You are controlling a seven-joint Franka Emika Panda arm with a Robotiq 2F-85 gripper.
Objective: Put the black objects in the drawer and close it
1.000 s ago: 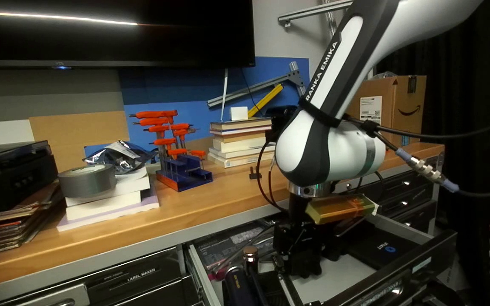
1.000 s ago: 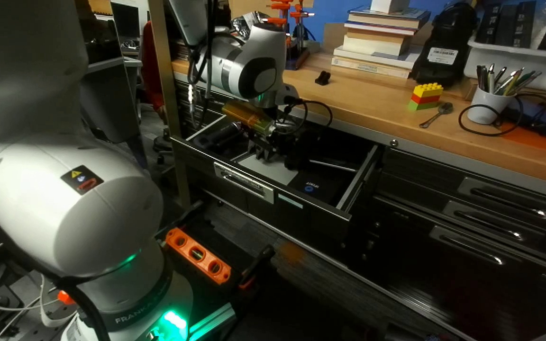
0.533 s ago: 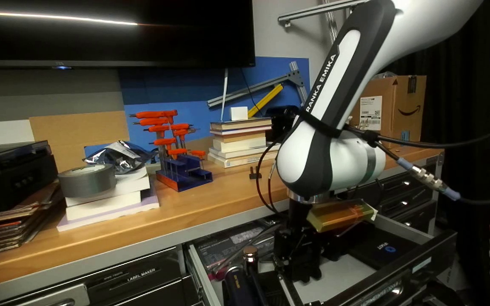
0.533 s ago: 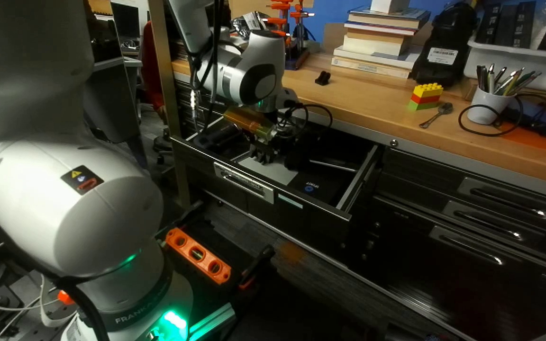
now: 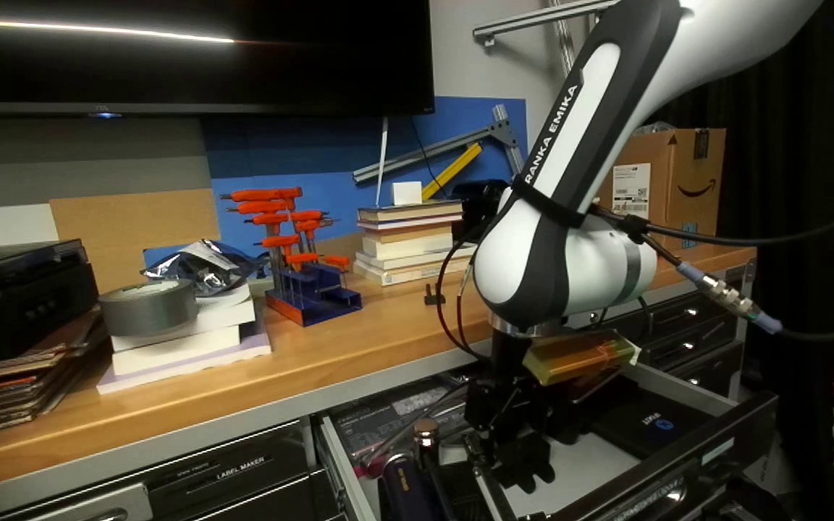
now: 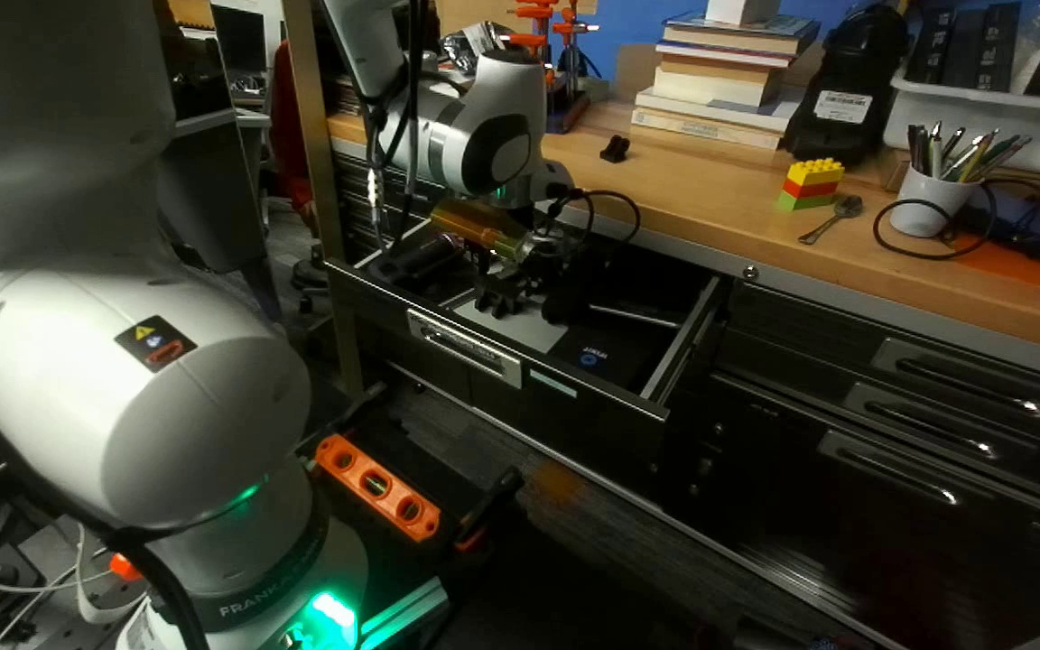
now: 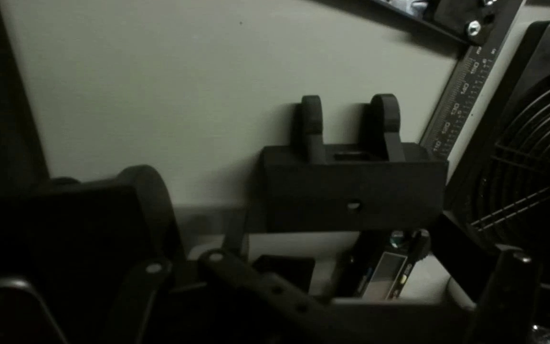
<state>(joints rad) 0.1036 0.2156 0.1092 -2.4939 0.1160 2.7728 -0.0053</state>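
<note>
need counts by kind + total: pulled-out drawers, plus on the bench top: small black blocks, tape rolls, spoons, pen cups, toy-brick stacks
Pulled-out drawer: 1
Small black block: 1
Tape roll: 1
Spoon: 1
Pen cup: 1
Toy-brick stack: 1
Total: 6

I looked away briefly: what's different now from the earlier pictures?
The white and black robot arm dipped, then rose again. The matte black, pronged block has shifted slightly toward the front of the open, dark metal drawer; whether the black metal gripper has let go, I can't tell. The drawer and the small, black, pronged piece on the wooden bench stayed put.
</note>
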